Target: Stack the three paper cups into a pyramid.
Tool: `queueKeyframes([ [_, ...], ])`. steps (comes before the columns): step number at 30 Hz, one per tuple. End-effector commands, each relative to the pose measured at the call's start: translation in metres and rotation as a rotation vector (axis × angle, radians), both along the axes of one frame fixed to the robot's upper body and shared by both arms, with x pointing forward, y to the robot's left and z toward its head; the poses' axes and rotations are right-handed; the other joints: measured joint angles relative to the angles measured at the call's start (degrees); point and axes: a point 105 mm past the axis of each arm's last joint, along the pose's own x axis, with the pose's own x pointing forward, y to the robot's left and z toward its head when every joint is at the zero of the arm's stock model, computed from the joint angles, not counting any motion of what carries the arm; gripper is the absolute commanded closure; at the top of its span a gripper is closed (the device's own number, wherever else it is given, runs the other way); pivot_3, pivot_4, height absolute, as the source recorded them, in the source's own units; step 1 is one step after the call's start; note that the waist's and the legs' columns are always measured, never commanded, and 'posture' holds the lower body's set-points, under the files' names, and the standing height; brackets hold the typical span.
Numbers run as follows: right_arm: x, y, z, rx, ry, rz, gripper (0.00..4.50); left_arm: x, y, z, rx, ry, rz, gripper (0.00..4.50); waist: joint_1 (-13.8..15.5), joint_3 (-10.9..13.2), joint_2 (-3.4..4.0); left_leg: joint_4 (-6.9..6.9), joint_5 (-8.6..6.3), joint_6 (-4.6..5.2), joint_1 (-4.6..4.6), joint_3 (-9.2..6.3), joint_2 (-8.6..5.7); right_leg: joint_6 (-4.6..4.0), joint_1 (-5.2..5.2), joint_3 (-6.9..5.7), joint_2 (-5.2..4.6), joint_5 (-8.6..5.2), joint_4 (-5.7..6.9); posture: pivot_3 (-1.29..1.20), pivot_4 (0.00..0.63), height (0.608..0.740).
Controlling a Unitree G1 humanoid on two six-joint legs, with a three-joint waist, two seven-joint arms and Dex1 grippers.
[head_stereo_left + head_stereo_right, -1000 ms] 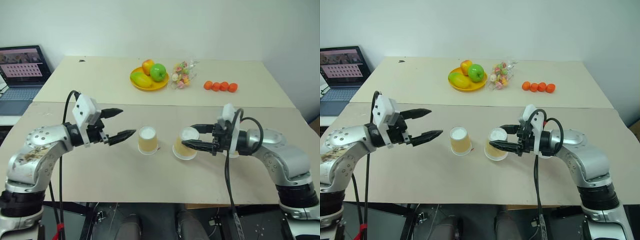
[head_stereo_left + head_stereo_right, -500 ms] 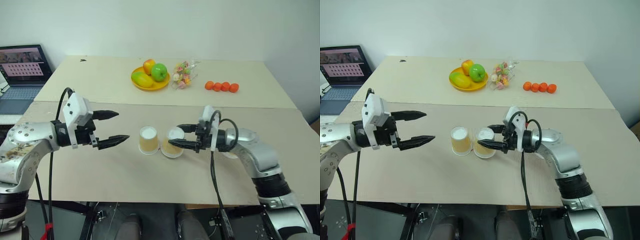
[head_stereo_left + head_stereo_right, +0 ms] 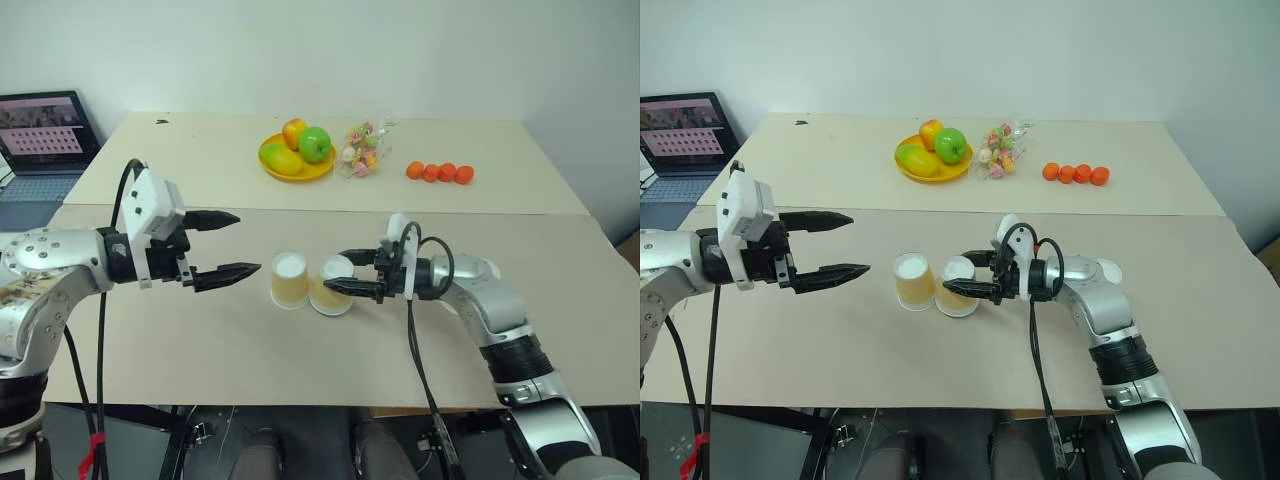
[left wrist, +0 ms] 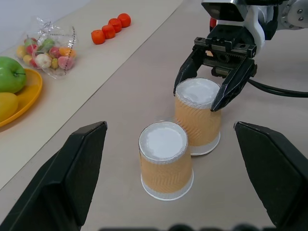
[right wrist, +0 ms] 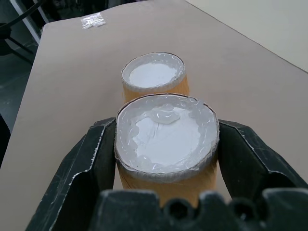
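Note:
Two of the paper cups stand upside down, side by side, near the middle of the front table. The left cup (image 3: 289, 280) is free. My right gripper (image 3: 338, 272) is shut on the right cup (image 3: 332, 288), with one black finger on each side just under its white base (image 5: 166, 130). The rims of the two cups (image 4: 166, 159) (image 4: 198, 118) touch or nearly touch. My left gripper (image 3: 248, 242) hangs open to the left of the cups, a little above the table, holding nothing. The third cup is mostly hidden.
On the far table sit a yellow plate (image 3: 320, 174) of fruit, a bag of sweets (image 3: 362, 148) and a row of several small oranges (image 3: 440, 172). A laptop (image 3: 40, 130) stands at the far left. Bare tabletop lies in front of the cups.
My right gripper has slid its cup leftward until it stands right beside the free cup. The left gripper stays open and has risen slightly.

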Motion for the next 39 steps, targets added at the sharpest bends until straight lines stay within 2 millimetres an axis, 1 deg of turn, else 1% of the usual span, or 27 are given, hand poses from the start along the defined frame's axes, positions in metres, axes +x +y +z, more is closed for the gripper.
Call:
queueKeyframes([
  [1, 0.000, 0.004, 0.012, 0.013, -0.060, 0.027, 1.68, -0.006, 0.000, 0.014, 0.010, -0.052, 0.001, 0.00, 0.01, 0.00, 0.00, 0.00, 0.00, 0.00, 0.00, 0.00, 0.00, 0.00, 0.00, 0.00, 0.00, 0.00, 0.00, 0.00, 0.150, 0.734],
  [5, 0.001, 0.006, 0.011, 0.006, -0.063, 0.038, 1.68, -0.010, -0.002, 0.014, 0.015, -0.029, -0.013, 0.00, 0.00, 0.00, 0.00, 0.00, 0.00, 0.00, 0.01, 0.00, 0.00, 0.00, 0.00, 0.00, 0.00, 0.00, 0.01, 0.00, 0.150, 0.734],
  [19, 0.002, 0.006, 0.006, -0.007, -0.062, 0.047, 1.68, -0.015, -0.002, 0.017, 0.034, -0.016, -0.016, 0.00, -0.03, 0.01, 0.01, 0.00, 0.00, 0.00, 0.01, 0.01, 0.00, 0.00, -0.01, 0.00, 0.01, 0.00, 0.01, 0.00, 0.150, 0.734],
  [20, 0.002, 0.006, 0.006, -0.006, -0.061, 0.047, 0.70, -0.015, -0.002, 0.016, 0.036, -0.015, -0.017, 0.00, -0.02, 0.00, 0.01, 0.00, 0.00, 0.00, 0.01, 0.01, 0.00, 0.00, -0.01, 0.00, 0.00, 0.00, 0.01, 0.00, 0.150, 0.734],
  [21, 0.002, 0.006, 0.005, -0.006, -0.060, 0.048, 0.57, -0.015, -0.002, 0.016, 0.038, -0.013, -0.017, 0.00, -0.01, 0.01, 0.01, 0.00, 0.00, 0.00, 0.01, 0.01, 0.00, 0.00, 0.00, 0.00, 0.00, 0.00, 0.01, 0.00, 0.150, 0.734],
  [22, 0.003, 0.007, 0.005, -0.005, -0.061, 0.048, 0.22, -0.015, -0.002, 0.016, 0.038, -0.011, -0.016, 0.00, -0.01, 0.01, 0.01, 0.00, 0.00, 0.00, 0.01, 0.01, 0.00, 0.00, 0.00, 0.00, 0.00, 0.00, 0.01, 0.00, 0.150, 0.734],
  [23, 0.003, 0.007, 0.005, -0.005, -0.061, 0.049, 0.03, -0.016, -0.002, 0.016, 0.038, -0.010, -0.015, 0.00, -0.01, 0.01, 0.01, 0.00, 0.00, 0.00, 0.01, 0.01, 0.00, 0.00, 0.00, 0.00, 0.00, 0.00, 0.01, 0.00, 0.150, 0.734],
  [28, 0.006, 0.007, 0.007, -0.004, -0.076, 0.039, 0.03, -0.016, 0.000, 0.016, 0.045, -0.007, -0.012, 0.00, -0.06, 0.01, 0.01, 0.00, 0.00, 0.00, 0.02, 0.01, 0.00, 0.00, 0.00, 0.00, 0.01, 0.00, 0.01, 0.00, 0.150, 0.734],
  [31, 0.006, 0.005, 0.012, -0.012, -0.098, 0.041, 0.03, -0.013, 0.004, 0.012, 0.035, -0.006, 0.003, 0.00, -0.04, 0.01, 0.01, 0.00, 0.00, 0.00, 0.02, 0.01, 0.00, 0.00, -0.01, 0.00, 0.00, 0.00, 0.01, 0.00, 0.150, 0.734],
  [34, 0.006, -0.008, 0.029, 0.019, -0.107, 0.014, 0.03, -0.009, 0.013, -0.002, 0.001, 0.006, 0.046, 0.00, 0.02, 0.03, 0.06, -0.01, 0.00, 0.00, 0.03, 0.02, -0.01, 0.00, 0.00, 0.01, -0.01, 0.00, 0.01, 0.00, 0.150, 0.734],
  [37, 0.005, -0.019, 0.036, 0.007, -0.115, -0.001, 0.03, -0.008, 0.018, -0.013, 0.003, 0.026, 0.062, 0.00, 0.06, 0.05, 0.01, -0.01, 0.00, 0.00, 0.00, -0.01, 0.01, -0.02, -0.01, -0.02, 0.00, 0.01, 0.00, 0.00, 0.150, 0.734],
  [39, 0.006, -0.038, 0.050, 0.018, -0.110, -0.050, 0.03, -0.007, 0.020, -0.019, -0.025, 0.034, 0.073, 0.00, 0.18, 0.07, 0.04, -0.01, 0.00, 0.00, 0.00, -0.01, 0.00, -0.02, 0.00, -0.02, -0.01, 0.01, 0.00, 0.00, 0.150, 0.734],
])
